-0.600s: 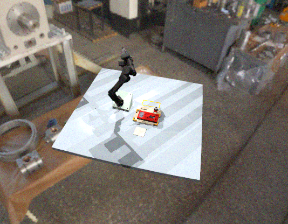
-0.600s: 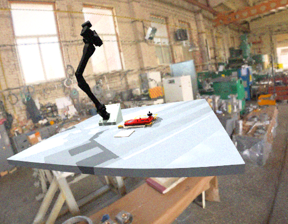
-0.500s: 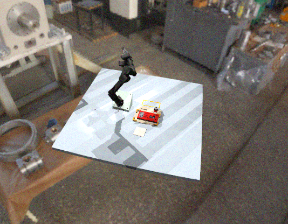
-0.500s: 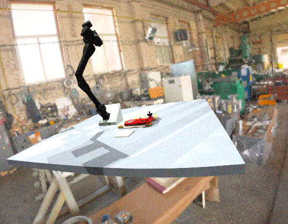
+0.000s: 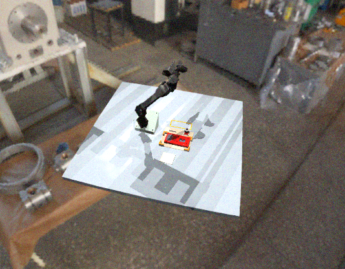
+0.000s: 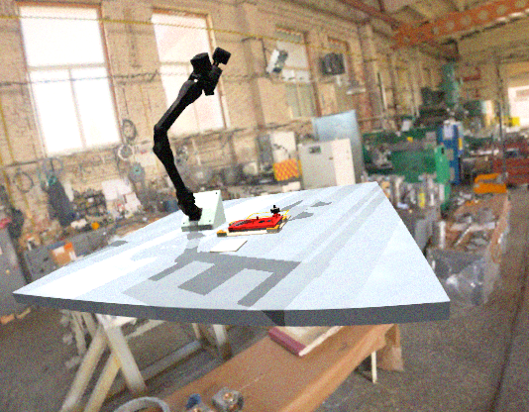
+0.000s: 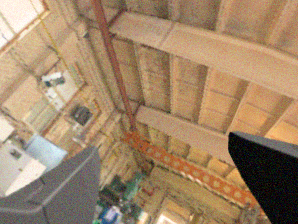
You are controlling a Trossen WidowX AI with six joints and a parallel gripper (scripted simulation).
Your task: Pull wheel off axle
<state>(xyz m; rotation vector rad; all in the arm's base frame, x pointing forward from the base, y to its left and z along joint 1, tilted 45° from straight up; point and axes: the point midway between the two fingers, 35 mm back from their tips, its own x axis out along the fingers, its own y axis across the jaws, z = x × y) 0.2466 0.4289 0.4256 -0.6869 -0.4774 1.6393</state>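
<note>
A small dark wheel (image 5: 187, 130) (image 6: 274, 210) sits on its upright axle at the back right corner of the red and cream assembly; the axle is mostly hidden and too small to make out. A thin yellow rectangle outline (image 5: 182, 121) is marked on the table just behind the assembly. My gripper (image 7: 164, 148) is open, its two dark fingers wide apart with nothing between them. It is raised high above the table, far from the wheel, and its wrist view shows only the building's ceiling and walls.
The red block (image 5: 177, 139) (image 6: 253, 224) lies on a cream board with orange corners. A flat white square (image 5: 168, 158) (image 6: 229, 245) lies in front of it. The arm's pale mount (image 5: 152, 122) (image 6: 212, 210) stands left of the assembly. The tabletop (image 5: 216, 181) (image 6: 367, 277) has dark shadows.
</note>
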